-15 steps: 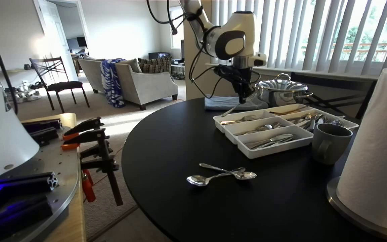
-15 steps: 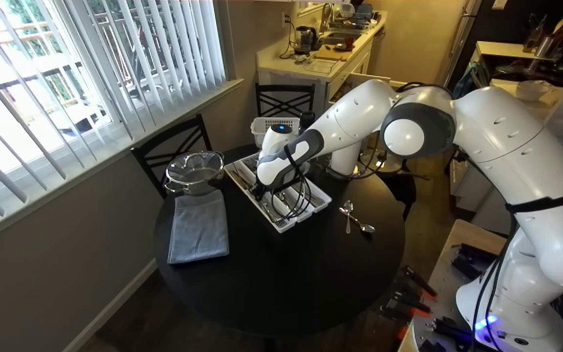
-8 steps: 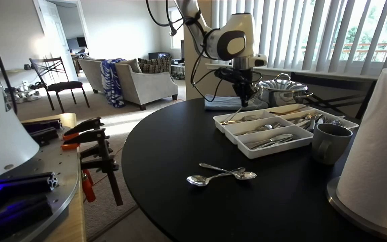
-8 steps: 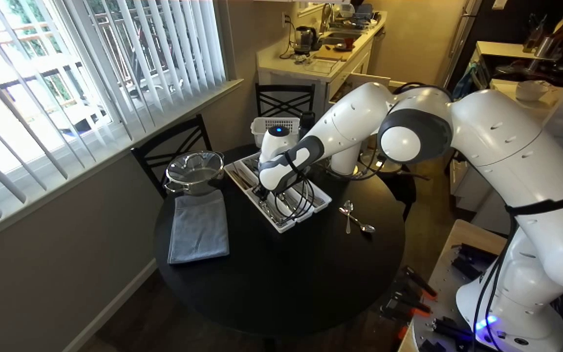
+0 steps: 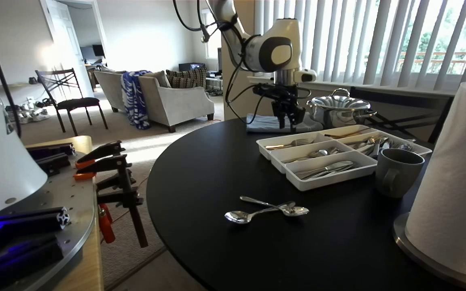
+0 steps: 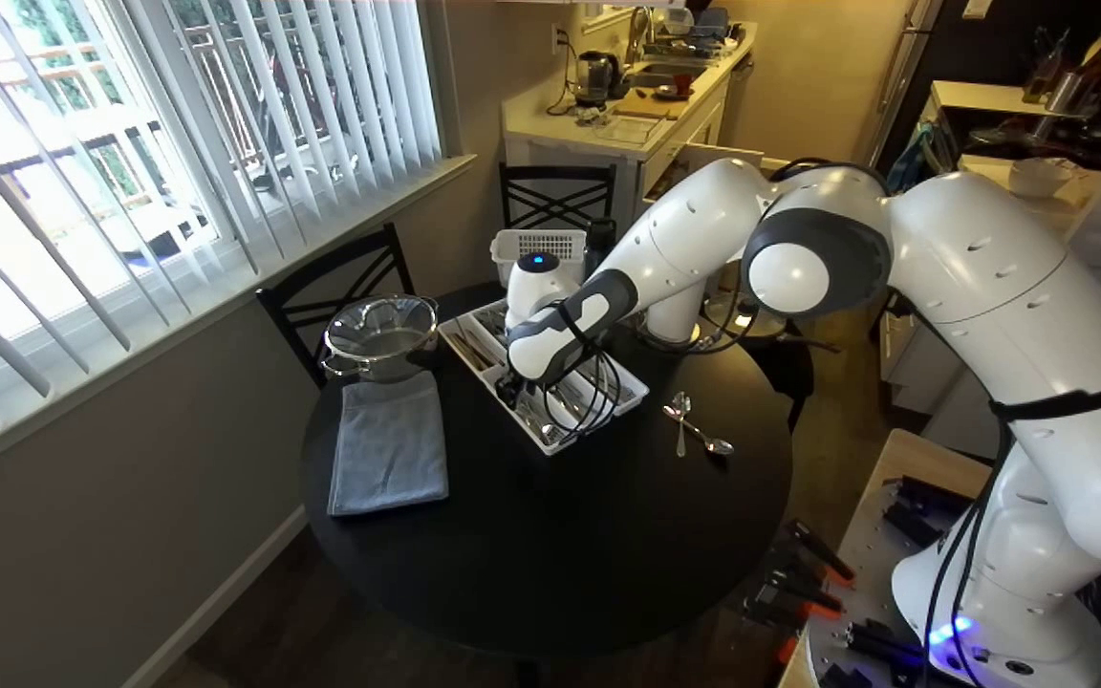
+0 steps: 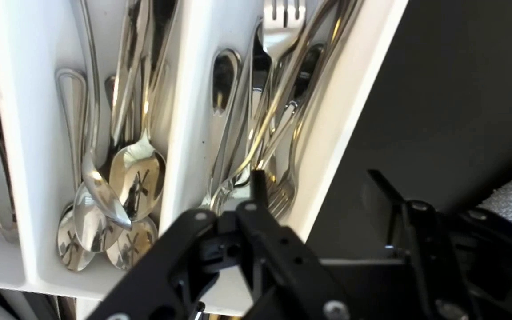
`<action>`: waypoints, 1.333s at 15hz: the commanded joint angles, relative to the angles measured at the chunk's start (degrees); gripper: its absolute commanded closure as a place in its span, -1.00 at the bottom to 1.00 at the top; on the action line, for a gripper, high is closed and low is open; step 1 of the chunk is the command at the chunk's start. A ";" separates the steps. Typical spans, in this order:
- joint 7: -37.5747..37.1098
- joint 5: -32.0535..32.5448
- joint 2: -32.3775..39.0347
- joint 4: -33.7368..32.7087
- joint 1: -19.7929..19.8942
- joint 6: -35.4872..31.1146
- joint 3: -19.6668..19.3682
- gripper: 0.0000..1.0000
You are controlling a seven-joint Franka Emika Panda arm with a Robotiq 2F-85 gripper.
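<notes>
Your gripper [image 7: 318, 184] hovers empty, its fingers [image 7: 259, 189] apart, over the edge of a white cutlery tray [image 7: 346, 106]. Forks [image 7: 281, 196] lie in the compartment beneath one finger, spoons [image 7: 138, 178] in the next; the other finger hangs over black tabletop [image 7: 434, 80]. Near the gripper, in an exterior view: a folded cloth [image 6: 388, 444] and metal pot [image 6: 380, 346].

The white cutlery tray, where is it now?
In an exterior view, the white cutlery tray sits right of centre, partly under the tool, between the folded cloth and the grey mug.
</notes>
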State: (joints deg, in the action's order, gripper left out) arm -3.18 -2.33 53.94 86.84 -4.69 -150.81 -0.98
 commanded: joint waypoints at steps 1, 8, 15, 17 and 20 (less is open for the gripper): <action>2.44 1.89 -9.47 12.75 0.13 -3.74 1.00 -0.77; 3.79 0.52 -20.32 31.47 3.63 -6.13 2.03 -1.00; 5.42 -17.62 -19.55 38.63 19.48 -8.77 9.91 -1.00; 4.13 -21.50 -18.58 39.12 21.93 -8.66 9.84 -1.00; 2.43 -24.28 -16.52 38.64 22.94 -8.47 8.19 -1.00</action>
State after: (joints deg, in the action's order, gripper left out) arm 0.52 -23.19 36.38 124.74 17.05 -158.23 7.21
